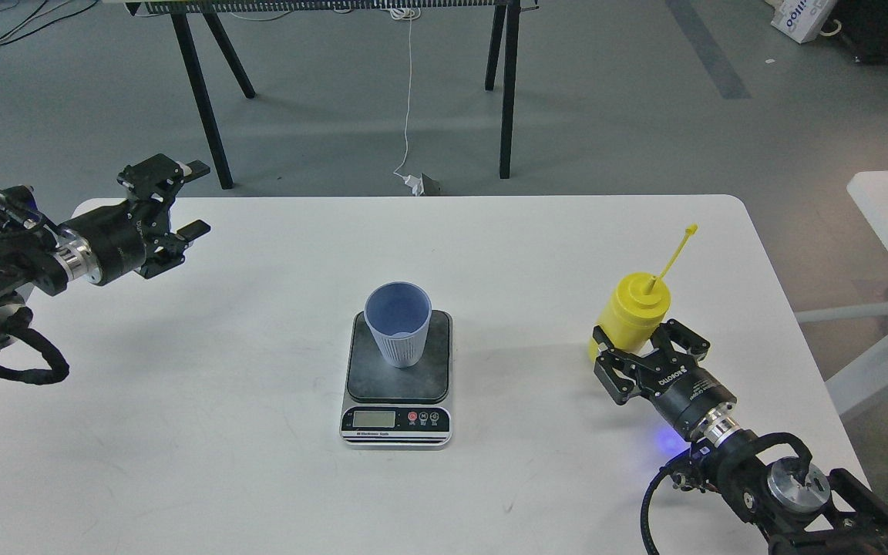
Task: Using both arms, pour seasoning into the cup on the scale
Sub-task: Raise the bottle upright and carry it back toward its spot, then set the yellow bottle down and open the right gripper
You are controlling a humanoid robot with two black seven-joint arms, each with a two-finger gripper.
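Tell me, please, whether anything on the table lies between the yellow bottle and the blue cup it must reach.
Nothing visible does. The yellow bottle is held in the right hand, and only bare white table stretches from there to the blue cup on the scale.

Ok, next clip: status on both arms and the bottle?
Left gripper open, empty, over the table's left edge. Right gripper holding yellow bottle. Cup upright on scale. Path between looks clear.
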